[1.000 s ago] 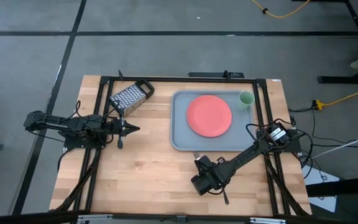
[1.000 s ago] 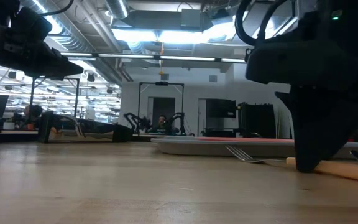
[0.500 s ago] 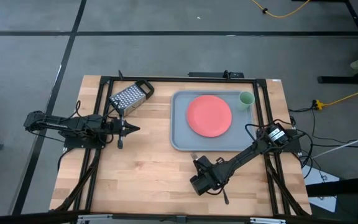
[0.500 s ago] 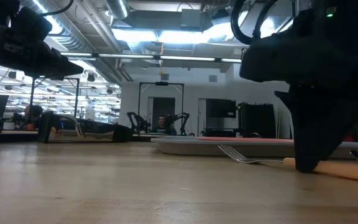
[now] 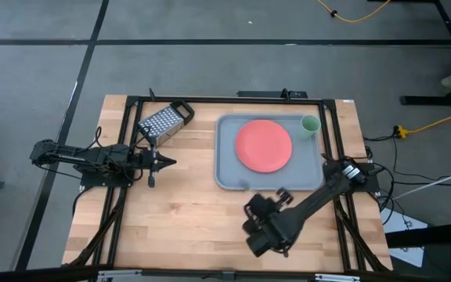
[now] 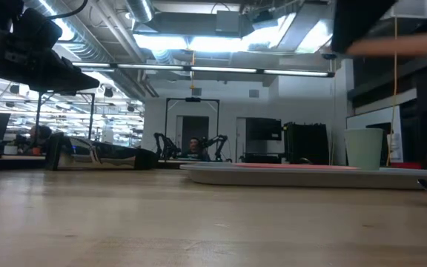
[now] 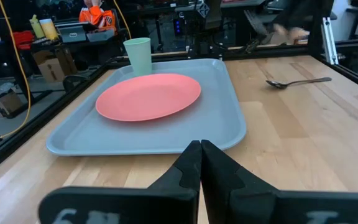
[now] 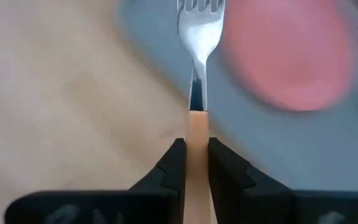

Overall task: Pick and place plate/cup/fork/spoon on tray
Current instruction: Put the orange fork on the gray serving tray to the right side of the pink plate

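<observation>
The right gripper (image 8: 191, 163) has its two dark fingers squeezed on the orange-tan handle of the fork (image 8: 198, 56) and holds it up off the table, near the front edge of the tray (image 5: 229, 174). The silver tines point out over the tray's grey-blue floor. The handle is thin and smooth, so I think it could slide or twist in the fingers if the arm swings fast — then the fork might drop on the wood and miss the tray. It could also bump the raised rim, or land on top of the plate (image 7: 148, 96).

The plate is flat, round and coral-red, and it lies in the middle of the tray. The little pale green cup (image 7: 138, 55) stands upright in the tray's far right corner. The spoon (image 7: 296, 81) is dark and skinny with an oval bowl, and it lies on the bare wooden table, apart from the tray — it is not on the tray yet.

The left gripper (image 7: 200, 163) waits on the left side of the table with its fingers pressed together, holding nothing. A shiny metal grater (image 5: 165, 121) full of tiny holes lies near it.
</observation>
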Robot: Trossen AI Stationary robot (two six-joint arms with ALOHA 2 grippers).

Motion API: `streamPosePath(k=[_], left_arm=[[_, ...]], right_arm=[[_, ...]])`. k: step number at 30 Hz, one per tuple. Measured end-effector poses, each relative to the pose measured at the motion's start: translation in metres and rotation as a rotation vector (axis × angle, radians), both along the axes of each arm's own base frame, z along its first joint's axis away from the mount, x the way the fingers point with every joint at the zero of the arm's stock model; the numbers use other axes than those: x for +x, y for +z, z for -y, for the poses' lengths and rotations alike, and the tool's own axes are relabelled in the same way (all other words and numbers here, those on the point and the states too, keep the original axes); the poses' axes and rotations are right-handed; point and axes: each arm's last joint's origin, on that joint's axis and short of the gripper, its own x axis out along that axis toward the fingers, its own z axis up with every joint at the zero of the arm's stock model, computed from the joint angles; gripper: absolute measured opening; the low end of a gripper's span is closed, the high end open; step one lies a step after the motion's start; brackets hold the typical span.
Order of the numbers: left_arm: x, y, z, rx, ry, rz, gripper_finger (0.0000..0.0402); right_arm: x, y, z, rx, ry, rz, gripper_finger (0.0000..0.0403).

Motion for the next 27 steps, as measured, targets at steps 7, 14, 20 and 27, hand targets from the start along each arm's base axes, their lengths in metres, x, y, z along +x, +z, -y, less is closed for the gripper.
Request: streamPosePath(k=[7, 14, 20, 27], left_arm=[[0.000, 0.000, 0.000, 0.000, 0.002, 0.001, 0.0000], [0.000, 0.000, 0.000, 0.000, 0.002, 0.001, 0.0000], [0.000, 0.000, 0.000, 0.000, 0.002, 0.001, 0.0000], [0.000, 0.000, 0.000, 0.000, 0.001, 0.001, 0.0000]], right_arm=[[-0.018, 0.023, 0.012, -0.157, 0.009, 0.169, 0.0047], [-0.076, 0.003, 0.071, -0.179, -0.177, 0.106, 0.0047], [-0.143, -0.030, 0.112, -0.020, -0.515, 0.221, 0.0047], [-0.182, -0.071, 0.148, 0.091, -0.715, 0.250, 0.0047]])
